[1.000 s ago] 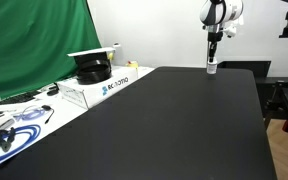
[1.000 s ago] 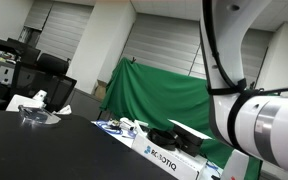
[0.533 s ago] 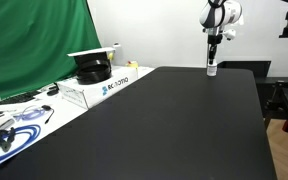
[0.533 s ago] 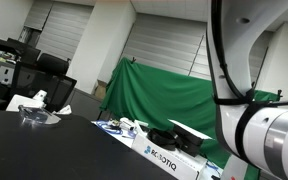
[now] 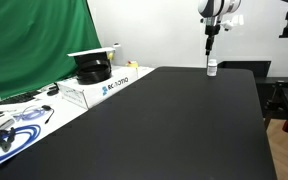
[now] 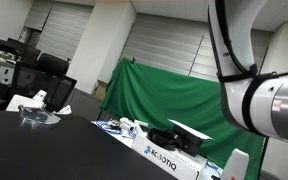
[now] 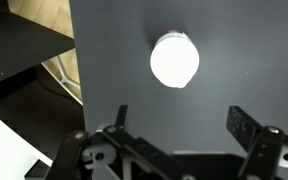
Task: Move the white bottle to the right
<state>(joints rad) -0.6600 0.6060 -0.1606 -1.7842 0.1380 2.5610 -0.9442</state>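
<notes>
The white bottle stands upright near the far edge of the black table. In the wrist view I look straight down on the bottle's round white cap. My gripper hangs above and to one side of the bottle, clear of it. In the wrist view the gripper is open, with its two dark fingers wide apart and nothing between them. The bottle lies beyond the fingertips, on the bare black surface.
A white cardboard box with blue lettering sits at the table's left side with a black object on top. Cables and clutter lie nearer on the left. A green curtain hangs behind. The table edge runs just beside the bottle.
The jaws have opened and let go of the white bottle. The gripper has risen and moved off to the side, leaving the bottle standing on the table.
</notes>
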